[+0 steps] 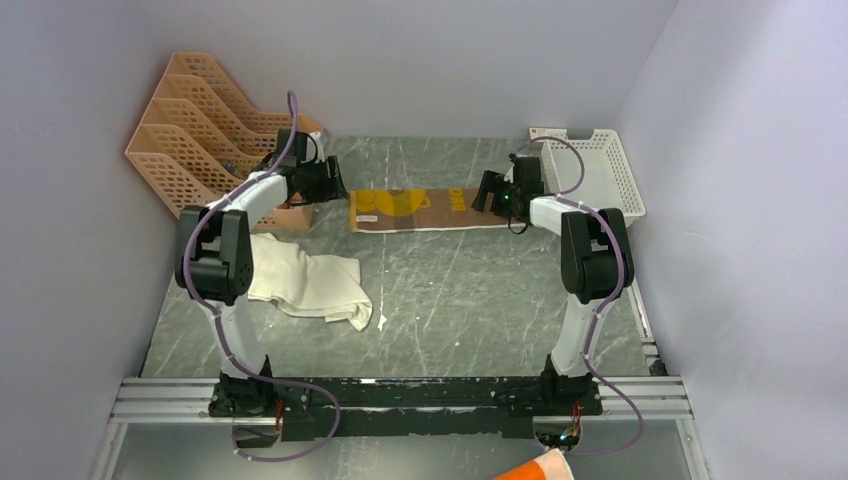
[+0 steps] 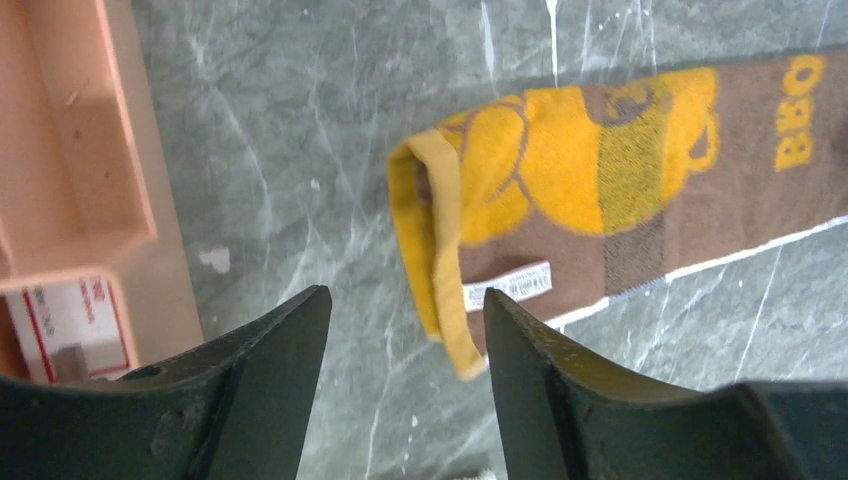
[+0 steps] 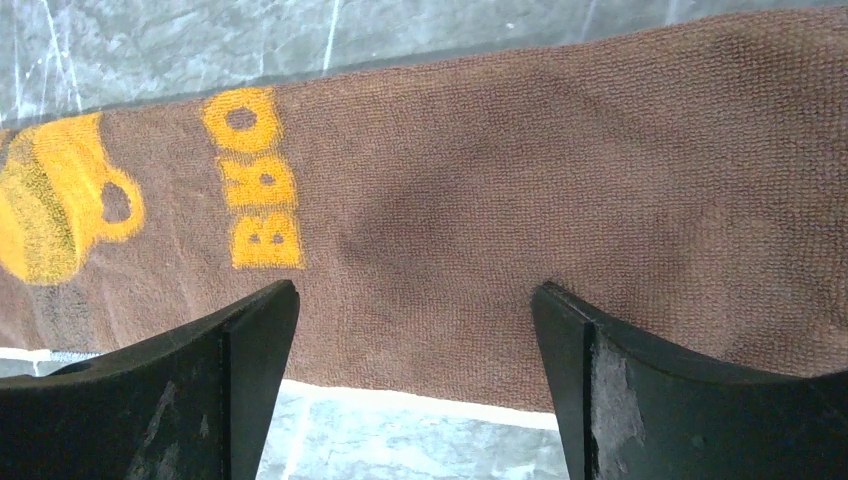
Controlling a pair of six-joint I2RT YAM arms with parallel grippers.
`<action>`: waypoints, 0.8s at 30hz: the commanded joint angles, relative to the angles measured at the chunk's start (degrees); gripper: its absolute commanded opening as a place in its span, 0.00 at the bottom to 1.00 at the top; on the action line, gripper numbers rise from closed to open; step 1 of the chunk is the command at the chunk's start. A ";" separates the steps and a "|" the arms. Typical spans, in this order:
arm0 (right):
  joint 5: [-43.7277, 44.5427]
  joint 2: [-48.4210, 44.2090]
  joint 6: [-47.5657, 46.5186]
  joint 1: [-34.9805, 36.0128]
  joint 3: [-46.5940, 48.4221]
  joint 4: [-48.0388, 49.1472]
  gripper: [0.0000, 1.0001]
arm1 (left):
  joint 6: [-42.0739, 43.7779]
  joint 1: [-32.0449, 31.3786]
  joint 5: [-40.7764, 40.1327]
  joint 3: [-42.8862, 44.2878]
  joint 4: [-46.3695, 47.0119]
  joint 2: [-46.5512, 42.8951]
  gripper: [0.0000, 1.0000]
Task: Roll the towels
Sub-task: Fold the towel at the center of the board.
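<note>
A brown towel point(image 1: 425, 208) with yellow print and "BBQ" lettering lies folded in a long strip at the back middle of the table. In the left wrist view its yellow left end point(image 2: 440, 240) is turned up slightly. My left gripper point(image 1: 335, 185) is open just off that left end, its fingertips point(image 2: 300, 330) above the table. My right gripper point(image 1: 487, 192) is open over the strip's right part point(image 3: 560, 180), empty. A crumpled cream towel point(image 1: 305, 280) lies at the left, beside the left arm.
A peach wire file rack point(image 1: 195, 120) stands at the back left, with a peach box point(image 2: 70, 180) near the left gripper. A white basket point(image 1: 600, 170) stands at the back right. An orange-white object point(image 1: 540, 468) shows at the bottom edge.
</note>
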 commanded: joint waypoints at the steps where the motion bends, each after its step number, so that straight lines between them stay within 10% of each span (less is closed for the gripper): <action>1: 0.97 0.89 -1.98 -1.86 -1.95 -6.07 0.90 | -2.22 0.21 2.88 5.33 -0.80 5.36 0.67; 24: -6.00 -3.15 -1.35 -1.86 1.99 -7.99 0.90 | -8.23 -1.54 7.57 0.95 7.19 13.44 0.56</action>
